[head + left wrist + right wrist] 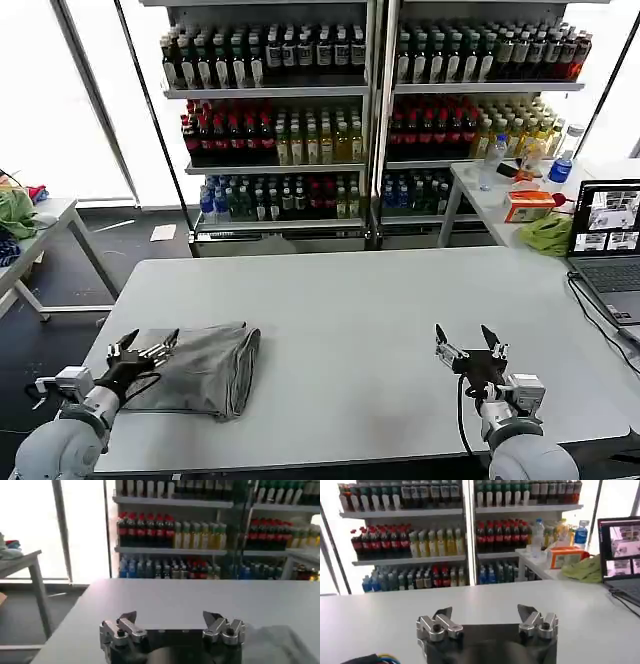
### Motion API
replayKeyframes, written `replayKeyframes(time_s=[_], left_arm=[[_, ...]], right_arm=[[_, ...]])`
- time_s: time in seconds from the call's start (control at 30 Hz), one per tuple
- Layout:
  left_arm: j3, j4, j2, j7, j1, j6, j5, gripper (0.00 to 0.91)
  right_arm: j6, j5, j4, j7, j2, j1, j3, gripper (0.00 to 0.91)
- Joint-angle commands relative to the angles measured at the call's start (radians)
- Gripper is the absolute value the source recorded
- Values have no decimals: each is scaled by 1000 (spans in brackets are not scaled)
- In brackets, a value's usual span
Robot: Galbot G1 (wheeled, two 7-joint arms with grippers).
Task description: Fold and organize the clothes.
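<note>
The grey shirt [200, 368] lies folded near the surface's [350, 300] front left corner. The left end effector [143, 350] hovers open at the shirt's left edge, gripping nothing; the right end effector [470, 352] waits open over bare surface near the front right. A careless pinch could catch only the top layer and undo the fold.

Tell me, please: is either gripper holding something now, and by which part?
Nothing is held. Left gripper is open by the shirt; right gripper is open above the table.
</note>
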Motion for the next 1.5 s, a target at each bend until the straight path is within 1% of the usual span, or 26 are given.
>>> replayKeyframes(time_s=[0.03,0.2,0.6,0.77,0.9,1.2,1.37,1.43,1.47,1.5], left_arm=[[-89,130,40,27,8,4,-39,907],[-87,166,38,34,2,17,-71,907],[-81,154,17,44,22,21,-72,907],[-77,127,9,56,33,36,-77,907],[-78,89,1,55,41,63,-151,907],[-62,91,-8,65,45,62,-131,907],[-52,88,-17,78,51,63,-116,846],[-48,93,-19,81,50,64,-110,806],[-47,94,-20,83,50,63,-108,736],[-45,96,-20,83,51,63,-105,685]], right_arm=[[-1,4,0,1,-9,0,4,907],[-2,8,3,2,-12,-4,15,907],[0,0,2,2,-6,-9,2,907],[1,-2,2,2,-7,-16,4,907],[3,-5,3,1,-6,-20,4,907],[5,-7,2,0,-4,-23,4,907],[5,-8,0,-1,-2,-19,-2,907],[5,-9,-1,-1,-2,-17,-3,907],[5,-8,-1,-1,-2,-15,-3,907],[5,-8,-2,-1,-3,-15,-3,907]])
